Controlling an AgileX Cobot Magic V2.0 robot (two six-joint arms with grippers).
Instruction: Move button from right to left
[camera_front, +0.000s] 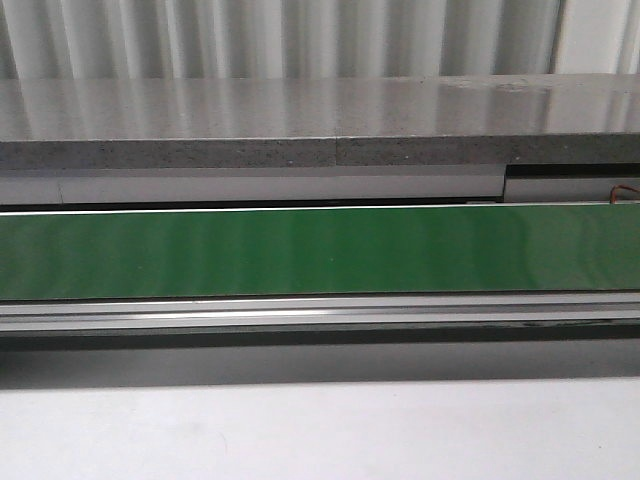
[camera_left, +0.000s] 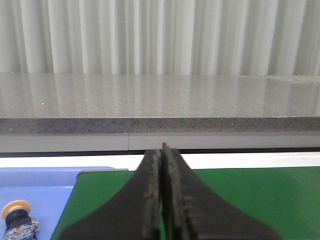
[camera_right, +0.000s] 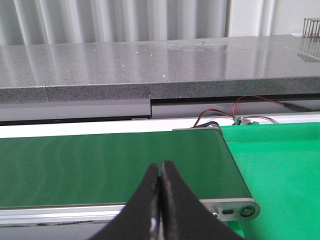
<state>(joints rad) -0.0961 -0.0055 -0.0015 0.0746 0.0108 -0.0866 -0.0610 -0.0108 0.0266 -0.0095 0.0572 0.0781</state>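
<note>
With both hands empty, my left hand (camera_left: 162, 200) and right hand (camera_right: 161, 200) apart above the green belt (camera_front: 320, 250), the button (camera_left: 16, 217) sits on the blue mat (camera_left: 45, 192) at left; task looks done.

Even, bright-ish indoor light is coming from above; soft vertical glare streaks are showing on the grey stone ledge (camera_front: 320, 115) & faintly on the green belt (camera_front: 320, 250). Front view is looking slightly soft/grainy. A dark shadow band is lying under the belt frame. Near fingers (camera_left: 150, 200) in wrist views are blurring.
</note>
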